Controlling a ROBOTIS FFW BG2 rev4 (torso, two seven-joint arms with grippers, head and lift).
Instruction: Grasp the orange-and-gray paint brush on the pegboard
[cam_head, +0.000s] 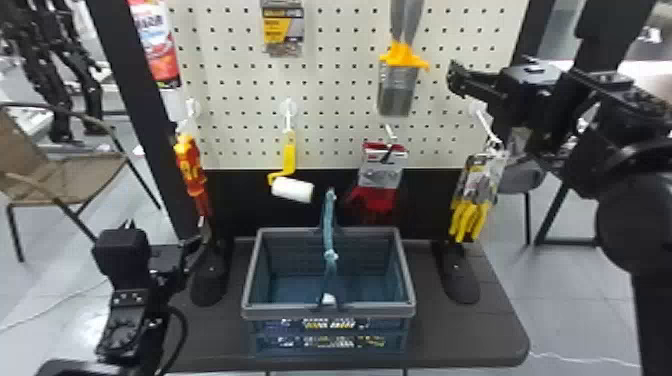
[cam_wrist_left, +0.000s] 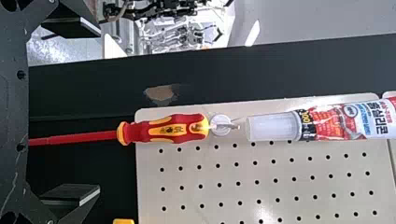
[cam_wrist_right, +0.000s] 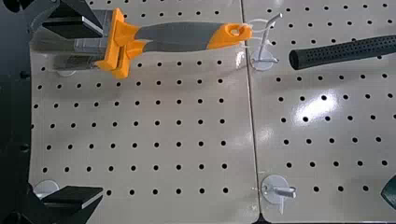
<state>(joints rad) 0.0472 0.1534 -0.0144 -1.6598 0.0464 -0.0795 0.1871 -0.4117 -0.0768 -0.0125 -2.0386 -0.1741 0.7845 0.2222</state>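
Head view: the orange-and-gray paint brush (cam_head: 401, 80) hangs high on the pegboard (cam_head: 340, 130). The right end effector (cam_head: 452, 80) is just beside it, fingers spread wide. The left end effector (cam_head: 197, 245) sits low by the worktop (cam_head: 460, 330), fingers spread too.

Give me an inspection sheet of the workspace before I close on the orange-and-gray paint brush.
Surface: black table carrying a basket with its handle upright.
Job's things: orange-and-gray paint brush hangs bristles down from a hook on the pegboard, not grasped.
Clutter: screwdriver, paint roller, red gloves, yellow gloves and sealant tube also hang there.
Tools: right tool open, level with the brush, on its right; left tool open, low, just below the screwdriver.
Cables: black cable loops behind the left tool.
Surroundings: folding chair on the robot's left; gray floor.
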